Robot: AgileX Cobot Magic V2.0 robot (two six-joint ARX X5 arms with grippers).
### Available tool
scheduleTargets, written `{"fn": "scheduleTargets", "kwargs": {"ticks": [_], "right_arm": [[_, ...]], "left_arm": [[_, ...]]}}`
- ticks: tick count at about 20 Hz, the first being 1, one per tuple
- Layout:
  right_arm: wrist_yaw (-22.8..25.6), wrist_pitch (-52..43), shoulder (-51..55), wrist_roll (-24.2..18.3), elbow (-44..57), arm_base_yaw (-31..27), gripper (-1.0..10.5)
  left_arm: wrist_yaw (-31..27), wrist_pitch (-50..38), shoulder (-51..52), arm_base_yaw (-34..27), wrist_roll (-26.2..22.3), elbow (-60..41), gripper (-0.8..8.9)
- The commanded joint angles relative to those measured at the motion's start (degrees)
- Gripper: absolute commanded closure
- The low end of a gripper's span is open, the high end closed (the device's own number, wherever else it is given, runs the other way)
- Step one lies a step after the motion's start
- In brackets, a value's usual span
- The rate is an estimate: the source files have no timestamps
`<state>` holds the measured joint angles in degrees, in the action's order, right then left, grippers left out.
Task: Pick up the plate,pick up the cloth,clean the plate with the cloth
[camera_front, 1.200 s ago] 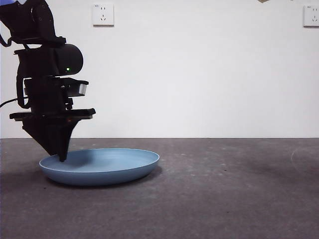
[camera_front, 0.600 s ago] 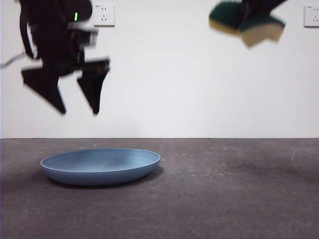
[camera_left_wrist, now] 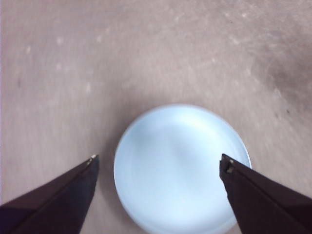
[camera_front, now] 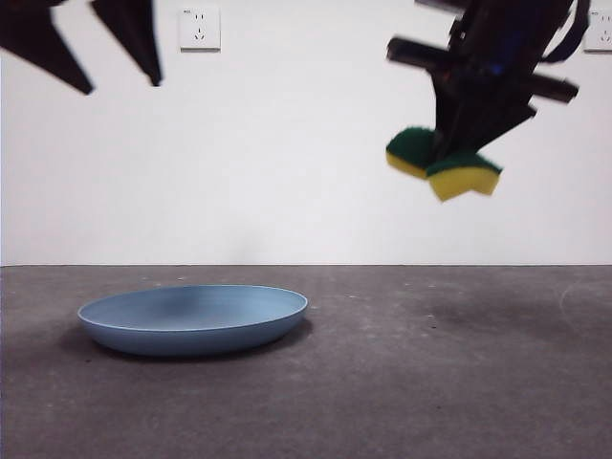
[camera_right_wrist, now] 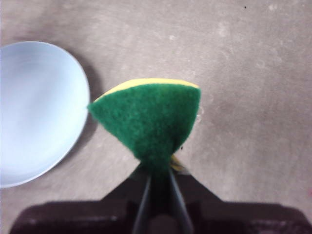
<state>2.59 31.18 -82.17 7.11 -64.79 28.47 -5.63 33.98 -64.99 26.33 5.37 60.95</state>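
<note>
- Plate (camera_front: 193, 320) flat on table (camera_front: 430, 382), w/ no readable writing.
- Left gripper (camera_left_wrist: 158, 165) spread wide, empty, high above plate.
- Right gripper (camera_front: 449, 153) pinches cloth (camera_front: 445, 164) midair, at plate's 2 o'clock in front view.

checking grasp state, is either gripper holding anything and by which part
The right gripper holds the sponge in the air, pinched across its middle. The left gripper is open above the plate, holding nothing.
</note>
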Motion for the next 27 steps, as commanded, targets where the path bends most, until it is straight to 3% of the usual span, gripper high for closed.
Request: {"fn": "scheduleTargets", "kwargs": {"ticks": [1, 5, 9, 16, 17, 18, 21, 22, 27], "right_arm": [[-2.43, -1.46, -4.11, 0.46, 0.44, -0.42, 9.6], [-2.69, -3.39, -12.0, 0.46, 0.44, -0.61, 9.6], [-2.64, -4.26, -18.58, 0.33, 0.44, -0.68, 9.6], [-2.71, -5.73, -22.71, -1.05, 0.44, -0.66, 9.4], [-2.73, -5.68, -22.71, -1.16, 0.44, -0.66, 8.9], [-2.69, -5.66, -22.71, -1.16, 0.44, -0.68, 7.8], [-2.69, -5.7, -22.71, -1.16, 0.44, -0.7, 3.1], [-2.69, -5.7, -22.71, -1.16, 0.44, -0.7, 2.6], [-2.67, -5.49, -21.42, -1.16, -0.15, -0.66, 2.6]], "left_arm": [[-0.2, -2.86, 7.8, 0.63, 4.02, -7.43, 4.06], [-0.42, -4.13, 21.0, 3.34, 7.48, -16.28, 4.06], [-0.48, -2.32, 30.36, 6.71, 9.57, -18.12, 4.06], [-1.84, 3.19, 34.25, 10.05, 10.16, -18.12, 4.09], [-1.84, 3.41, 34.25, 10.49, 10.36, -18.12, 4.09], [-1.86, 3.45, 34.23, 10.97, 10.86, -18.12, 4.09], [-2.95, 3.45, 34.23, 12.02, 11.1, -18.12, 4.09], [-3.32, 3.5, 34.23, 12.26, 11.17, -18.12, 4.09], [-4.9, 3.87, 34.23, 13.09, 11.15, -18.12, 4.09]]}}
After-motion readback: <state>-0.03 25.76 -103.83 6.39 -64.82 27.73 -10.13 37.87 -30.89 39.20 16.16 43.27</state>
